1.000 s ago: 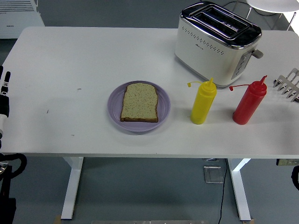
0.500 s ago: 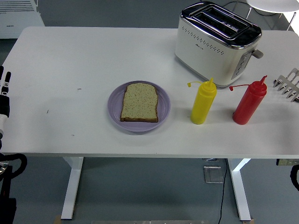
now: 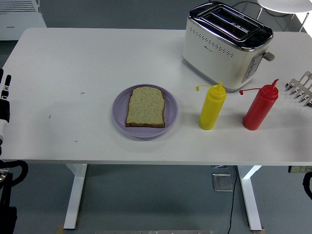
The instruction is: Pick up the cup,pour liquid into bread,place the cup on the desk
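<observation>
A slice of brown bread (image 3: 146, 107) lies flat on a round purple plate (image 3: 170, 109) near the middle of the white table (image 3: 73, 58). To its right stand a yellow squeeze bottle (image 3: 211, 108) and a red squeeze bottle (image 3: 260, 107), both upright with their caps flipped off to the left. I see no cup. My left hand (image 3: 5, 100) rests at the picture's left edge, far from the plate and mostly cut off. Only a dark bit of my right arm (image 3: 307, 185) shows, below the table at the lower right.
A white and chrome toaster (image 3: 225, 45) stands at the back right, just behind the bottles. A metal rack (image 3: 302, 88) pokes in at the right edge. The table's near edge runs about two-thirds of the way down.
</observation>
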{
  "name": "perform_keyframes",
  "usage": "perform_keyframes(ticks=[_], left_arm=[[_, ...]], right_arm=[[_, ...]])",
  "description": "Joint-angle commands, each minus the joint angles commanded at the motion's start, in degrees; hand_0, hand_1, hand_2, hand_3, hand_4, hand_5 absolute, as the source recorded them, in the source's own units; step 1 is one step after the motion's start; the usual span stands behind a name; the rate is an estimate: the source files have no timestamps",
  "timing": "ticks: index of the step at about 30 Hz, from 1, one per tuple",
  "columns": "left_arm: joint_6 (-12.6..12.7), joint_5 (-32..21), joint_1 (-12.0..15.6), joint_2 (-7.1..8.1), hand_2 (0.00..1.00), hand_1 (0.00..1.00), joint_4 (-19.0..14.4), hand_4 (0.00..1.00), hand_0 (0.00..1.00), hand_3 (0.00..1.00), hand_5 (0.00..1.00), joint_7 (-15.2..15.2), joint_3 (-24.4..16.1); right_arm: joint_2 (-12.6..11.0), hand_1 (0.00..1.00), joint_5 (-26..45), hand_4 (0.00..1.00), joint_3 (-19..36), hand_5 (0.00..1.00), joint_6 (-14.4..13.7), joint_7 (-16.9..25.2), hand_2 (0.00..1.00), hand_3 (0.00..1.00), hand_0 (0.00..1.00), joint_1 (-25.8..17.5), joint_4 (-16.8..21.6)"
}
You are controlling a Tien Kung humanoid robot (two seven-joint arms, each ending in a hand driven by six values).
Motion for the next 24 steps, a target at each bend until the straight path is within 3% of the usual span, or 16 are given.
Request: perform_keyframes(ticks=[24], left_arm=[[0.00,-0.01,0.16,0.05,0.727,0.741,-0.04,0.491,0.808,0.719,0.998,-0.02,0.31]], right_arm=[[0.09,0.730,0.13,0.622,-0.37,0.423,-0.08,0.13,0.759,0.769,0.818,-0.23,0.00]])
